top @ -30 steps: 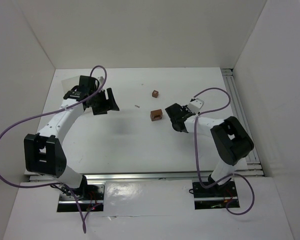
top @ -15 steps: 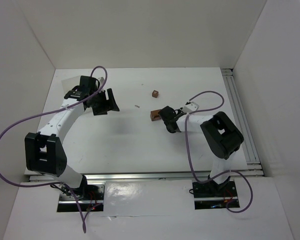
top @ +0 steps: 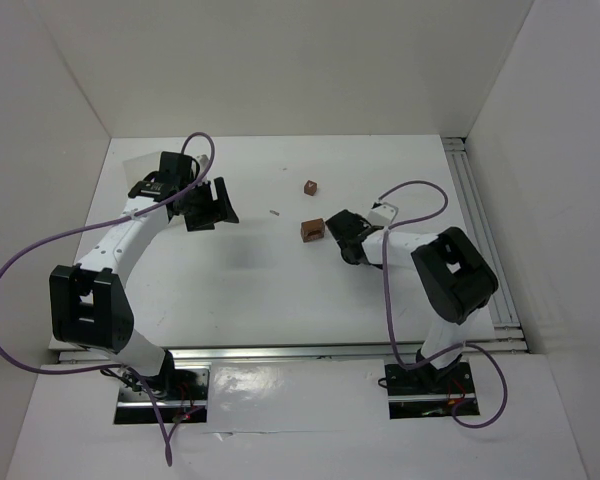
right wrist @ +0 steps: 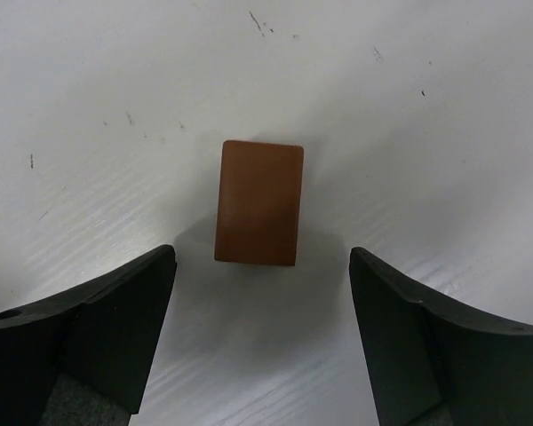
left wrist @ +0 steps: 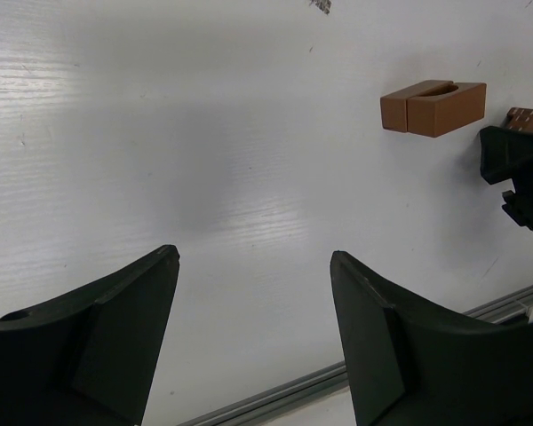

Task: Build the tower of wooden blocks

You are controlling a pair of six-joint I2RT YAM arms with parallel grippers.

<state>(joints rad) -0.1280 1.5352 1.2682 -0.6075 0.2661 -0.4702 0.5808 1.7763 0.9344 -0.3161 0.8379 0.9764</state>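
Note:
A reddish-brown wood block [top: 312,230] lies on the white table near the middle. In the right wrist view another block [right wrist: 258,202] sits just ahead of my right gripper [right wrist: 259,256], centred on the gap and touching neither finger. My right gripper [top: 333,233] is open and empty, right of the first block. A smaller wood cube [top: 310,187] stands apart, farther back. The left wrist view shows the block [left wrist: 433,106] with a rounded notch on top, and the other block to its right. My left gripper [top: 219,204] hovers open and empty, well left of both; its jaws [left wrist: 253,257] frame bare table. No tower shows.
A tiny pale sliver [top: 274,211] lies left of the blocks. A pale tray corner [top: 138,166] shows behind the left arm. Metal rails run along the right edge [top: 472,215] and the near edge [top: 280,351]. White walls enclose the table.
My right gripper came down close to the other block and opened wide. The block, the cube and the left arm stayed put.

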